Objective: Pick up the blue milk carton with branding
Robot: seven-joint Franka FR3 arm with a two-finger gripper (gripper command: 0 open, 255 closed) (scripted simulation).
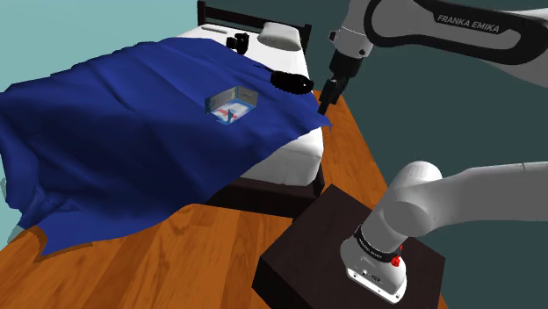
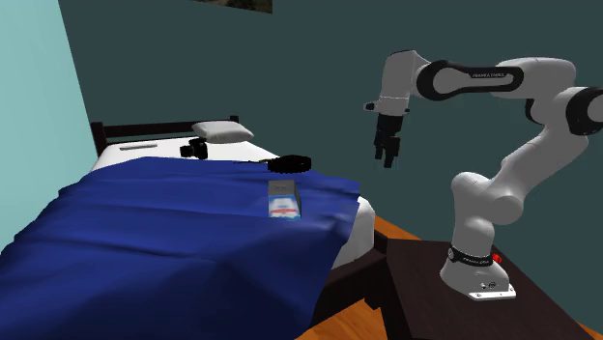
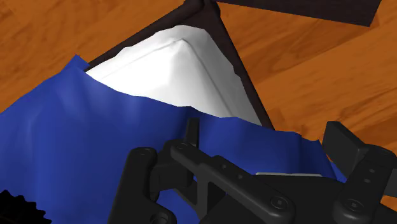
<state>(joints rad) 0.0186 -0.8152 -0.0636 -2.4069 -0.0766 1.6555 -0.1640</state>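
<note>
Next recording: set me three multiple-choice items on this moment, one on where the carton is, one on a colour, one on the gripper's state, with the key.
1. Where does the milk carton lie?
A) on a shelf
B) on the blanket covering the bed
C) in a drawer
2. What colour is the blanket?
A) red
B) white
C) blue
3. The gripper is:
A) open, apart from the carton
B) shut on the carton
C) shut on nothing
Key: 1 B, the carton lies flat on the blanket; 2 C, the cloth is deep blue; 3 A, the fingers stand apart in the air over the bed's corner.
</note>
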